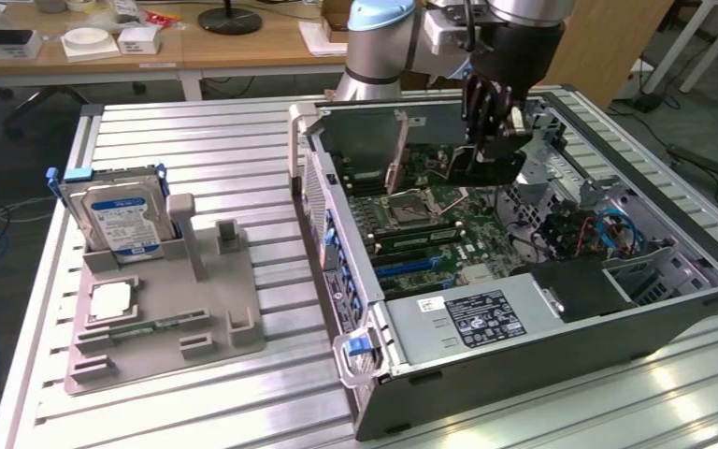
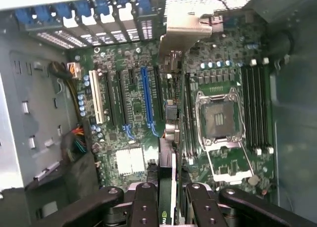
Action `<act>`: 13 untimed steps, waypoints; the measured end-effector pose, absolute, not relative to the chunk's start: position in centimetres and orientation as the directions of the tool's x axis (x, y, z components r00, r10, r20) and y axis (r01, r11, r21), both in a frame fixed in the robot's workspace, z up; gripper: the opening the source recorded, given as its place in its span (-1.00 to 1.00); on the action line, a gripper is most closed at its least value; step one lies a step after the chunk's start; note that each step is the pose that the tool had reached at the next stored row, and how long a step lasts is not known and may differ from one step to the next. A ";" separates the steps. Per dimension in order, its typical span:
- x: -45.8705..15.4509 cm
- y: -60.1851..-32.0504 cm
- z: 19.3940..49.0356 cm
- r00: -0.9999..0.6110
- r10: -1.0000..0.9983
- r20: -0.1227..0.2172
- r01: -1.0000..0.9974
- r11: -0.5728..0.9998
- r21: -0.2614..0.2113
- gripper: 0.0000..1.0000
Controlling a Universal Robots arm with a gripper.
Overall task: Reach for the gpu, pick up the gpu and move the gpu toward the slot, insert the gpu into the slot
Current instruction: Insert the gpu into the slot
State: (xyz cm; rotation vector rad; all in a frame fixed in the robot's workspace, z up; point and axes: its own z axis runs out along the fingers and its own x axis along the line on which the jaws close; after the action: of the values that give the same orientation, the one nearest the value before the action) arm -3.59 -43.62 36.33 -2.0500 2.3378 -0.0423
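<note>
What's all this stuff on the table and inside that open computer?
Computer case: one, grey, open, on the exterior view's right.
Motherboard: one, green, inside the case.
Gpu: one, black card with silver bracket, edge-on above the motherboard, between the gripper's fingers.
Hard drive: one, silver with blue label, upright in the holder.
Holder tray: one, grey, on the exterior view's left.
Table: one, ribbed aluminium.
Gripper: one, black, over the motherboard, holding the gpu.

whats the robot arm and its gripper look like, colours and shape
The arm is a round silver-grey tube with a pale blue cap at its joint. A dark grey wrist section leads down to a black gripper built of linked bars. In the wrist view its black fingers show round bolt heads along them.
</note>
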 end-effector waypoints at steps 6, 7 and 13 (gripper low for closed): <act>-4.2 -43.7 35.3 -0.070 -0.997 -0.010 -0.997 0.070 -0.041 -0.47; -4.2 -43.7 35.2 -0.052 -0.999 -0.010 -0.998 0.053 -0.041 -0.47; -5.4 -44.0 34.8 -0.033 -0.999 -0.010 -0.999 0.033 -0.041 -0.47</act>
State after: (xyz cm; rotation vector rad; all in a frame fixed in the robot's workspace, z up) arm -5.41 -44.05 34.76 -2.1597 2.2316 -0.0347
